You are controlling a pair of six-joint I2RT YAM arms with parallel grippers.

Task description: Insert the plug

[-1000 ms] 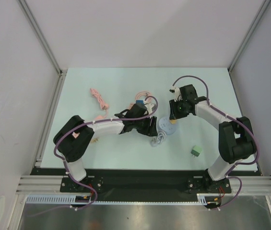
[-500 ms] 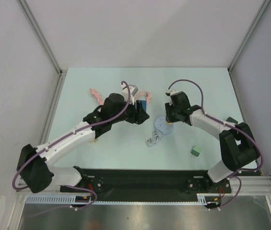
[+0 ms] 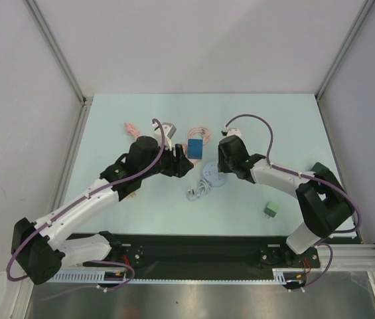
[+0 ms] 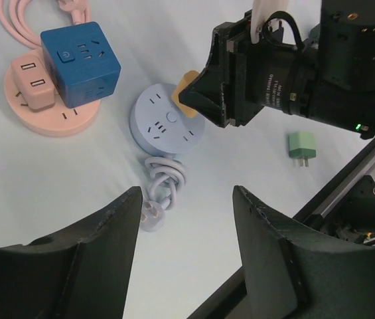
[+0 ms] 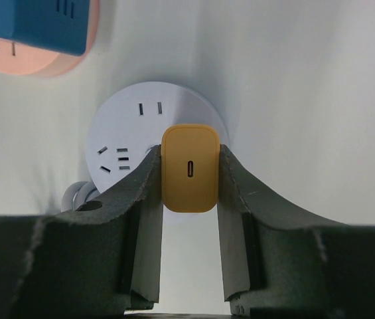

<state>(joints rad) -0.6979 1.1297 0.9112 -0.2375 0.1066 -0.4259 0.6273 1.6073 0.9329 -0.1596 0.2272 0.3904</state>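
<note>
My right gripper (image 5: 188, 153) is shut on a yellow plug (image 5: 188, 167) and holds it at the edge of a round lavender socket (image 5: 134, 126). In the left wrist view the yellow plug (image 4: 186, 93) sticks out of the right gripper just over the socket (image 4: 164, 123). In the top view the right gripper (image 3: 225, 166) is at the socket (image 3: 212, 177). My left gripper (image 4: 187, 193) is open and empty, above the table to the left of the socket, and it also shows in the top view (image 3: 186, 165).
A blue cube socket (image 3: 195, 148) sits on a pink round socket (image 4: 41, 109) behind the lavender one. The lavender socket's coiled cord (image 3: 195, 193) lies in front of it. A green plug (image 3: 271, 210) lies at the front right. A pink cable (image 3: 134, 133) lies at the back left.
My left arm has stretched out and its gripper has swung back and left, uncovering the blue cube. My right gripper has moved left with the yellow plug, and the lavender socket now lies further left.
</note>
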